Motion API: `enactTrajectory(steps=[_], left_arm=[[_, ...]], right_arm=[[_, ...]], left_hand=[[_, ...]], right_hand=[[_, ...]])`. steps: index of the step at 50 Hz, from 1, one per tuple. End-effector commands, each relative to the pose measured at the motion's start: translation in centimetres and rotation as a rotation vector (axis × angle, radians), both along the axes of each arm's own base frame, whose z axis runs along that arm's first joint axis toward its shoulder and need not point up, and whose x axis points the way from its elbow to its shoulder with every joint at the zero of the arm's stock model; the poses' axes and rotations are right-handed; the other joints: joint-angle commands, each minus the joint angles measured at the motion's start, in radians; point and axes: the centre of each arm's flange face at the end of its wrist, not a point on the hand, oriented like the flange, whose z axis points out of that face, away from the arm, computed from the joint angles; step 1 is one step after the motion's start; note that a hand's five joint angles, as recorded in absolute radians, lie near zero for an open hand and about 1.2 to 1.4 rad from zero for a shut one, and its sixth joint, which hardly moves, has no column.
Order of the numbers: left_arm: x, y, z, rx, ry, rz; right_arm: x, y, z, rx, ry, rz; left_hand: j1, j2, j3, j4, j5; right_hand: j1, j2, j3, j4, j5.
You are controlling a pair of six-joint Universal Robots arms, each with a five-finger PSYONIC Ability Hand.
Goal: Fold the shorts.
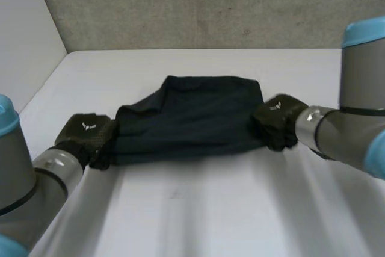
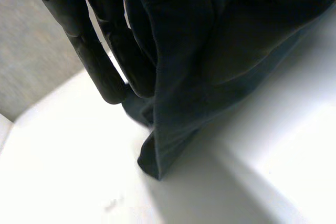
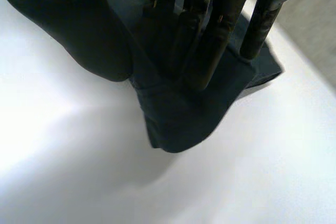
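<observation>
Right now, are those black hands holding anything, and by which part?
Yes, the dark shorts: the left hand grips one side edge, the right hand the opposite side edge.

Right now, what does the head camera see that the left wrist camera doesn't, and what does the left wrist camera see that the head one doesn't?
Head view: the whole dark shorts stretched between two hands, with the left hand at one end and the right hand at the other.
Left wrist view: up close, the left hand's fingers lie along the cloth, and a corner of the shorts hangs down toward the table.
Both: the shorts, the left hand holding them, and the white table.
</observation>
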Motion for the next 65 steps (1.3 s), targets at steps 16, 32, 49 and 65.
enactTrajectory(steps=[16,32,49,65], left_arm=[[-0.9,1.0,-2.8,0.106,-0.097,-0.08],[-6.3,-12.0,8.8,-0.494,0.122,0.026],[-5.7,-12.2,17.9,-0.898,0.366,0.075],[-5.4,-10.7,-2.8,-0.385,0.144,0.047]], right_arm=[[-1.3,3.0,-3.5,0.116,0.054,0.027],[3.0,-8.1,6.3,-0.538,-0.255,-0.03],[3.5,-8.9,15.2,-0.957,-0.61,-0.079],[5.2,-7.4,-4.6,-0.494,-0.308,-0.011]], left_hand=[[0.296,0.201,0.21,0.193,0.222],[0.296,0.201,0.21,0.193,0.222],[0.296,0.201,0.21,0.193,0.222],[0.296,0.201,0.21,0.193,0.222]], right_hand=[[0.421,0.225,0.224,1.088,0.258],[0.421,0.225,0.224,1.088,0.258],[0.421,0.225,0.224,1.088,0.258],[0.421,0.225,0.224,1.088,0.258]])
